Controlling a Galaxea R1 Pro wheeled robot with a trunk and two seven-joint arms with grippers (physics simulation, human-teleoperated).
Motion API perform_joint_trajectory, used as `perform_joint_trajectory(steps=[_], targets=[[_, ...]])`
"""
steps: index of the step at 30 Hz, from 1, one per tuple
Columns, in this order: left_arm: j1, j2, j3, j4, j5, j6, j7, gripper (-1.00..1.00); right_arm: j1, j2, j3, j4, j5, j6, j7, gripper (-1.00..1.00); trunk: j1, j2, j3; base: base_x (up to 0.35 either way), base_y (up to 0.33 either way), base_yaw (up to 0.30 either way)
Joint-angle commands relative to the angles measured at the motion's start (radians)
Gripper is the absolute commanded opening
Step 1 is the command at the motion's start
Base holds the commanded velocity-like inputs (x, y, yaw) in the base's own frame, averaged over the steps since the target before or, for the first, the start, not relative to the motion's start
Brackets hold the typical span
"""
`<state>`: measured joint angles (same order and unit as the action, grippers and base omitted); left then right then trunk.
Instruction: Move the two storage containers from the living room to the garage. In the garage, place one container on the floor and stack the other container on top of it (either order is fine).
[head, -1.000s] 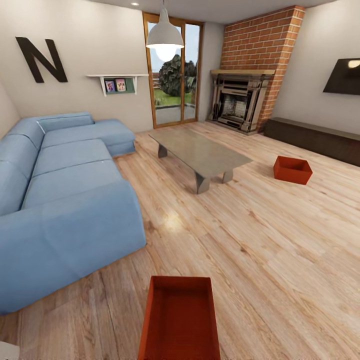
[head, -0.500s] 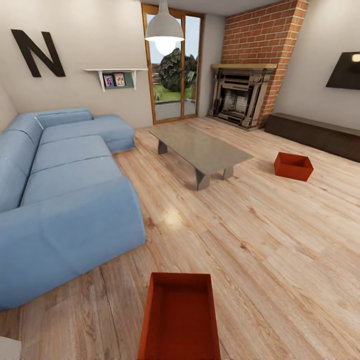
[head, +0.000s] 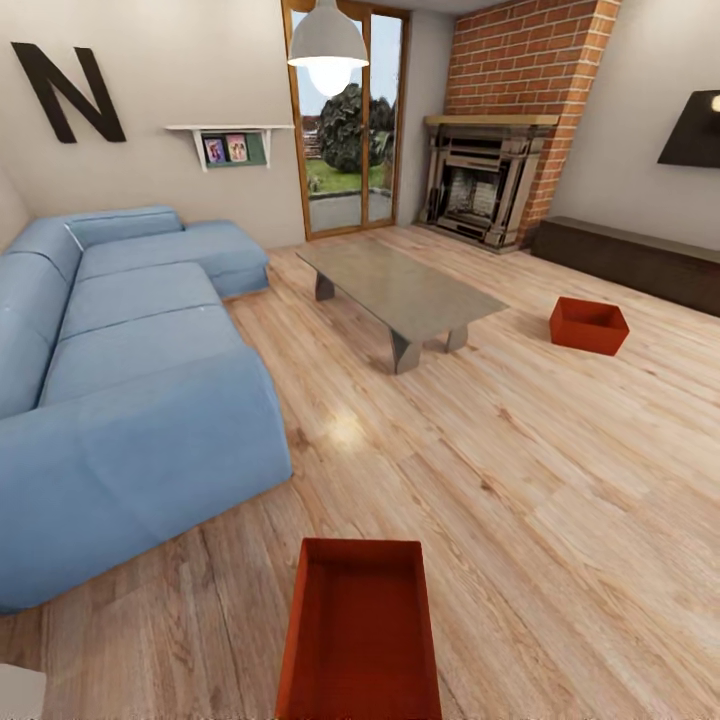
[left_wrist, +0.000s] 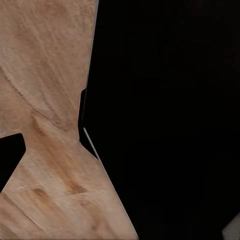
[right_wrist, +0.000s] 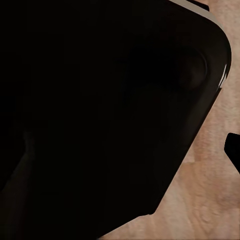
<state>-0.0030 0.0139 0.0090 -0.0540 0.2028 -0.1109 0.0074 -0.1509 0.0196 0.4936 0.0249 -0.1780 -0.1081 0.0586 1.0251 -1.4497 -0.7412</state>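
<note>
1. Light plank flooring (head: 560, 480) ran across the living room, with a blue sofa (head: 130, 400) at nine o'clock, a grey low table (head: 400, 290) at twelve and a brick fireplace (head: 490, 190) at one
2. One red-orange bin, the near container (head: 360, 630), sat at six o'clock just in front of the robot, its long axis running straight away from the camera
3. Its twin, the far container (head: 588, 325), lay at two o'clock on the floor, well apart, just beside the table's right end
4. Both wrist views gave dark bodywork over planks, so whether either claw was apart or together could not be told
5. Judging by position, the near bin lay about midway between both arms
</note>
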Motion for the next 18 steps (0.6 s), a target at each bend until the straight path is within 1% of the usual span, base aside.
perform_joint_trajectory(steps=[1,18], targets=[[0.0,0.0,0.0,0.0,0.004,-0.003,0.001,1.0,-0.001,0.0,0.006,0.003,-0.011,-0.005,0.004,1.0,0.0,0.0,-0.002,0.0,0.0,0.0],[0.0,0.0,0.0,0.001,0.005,-0.003,0.0,1.0,-0.001,0.0,0.006,0.003,-0.011,-0.005,0.004,1.0,0.0,0.0,-0.029,0.0,0.0,0.0]])
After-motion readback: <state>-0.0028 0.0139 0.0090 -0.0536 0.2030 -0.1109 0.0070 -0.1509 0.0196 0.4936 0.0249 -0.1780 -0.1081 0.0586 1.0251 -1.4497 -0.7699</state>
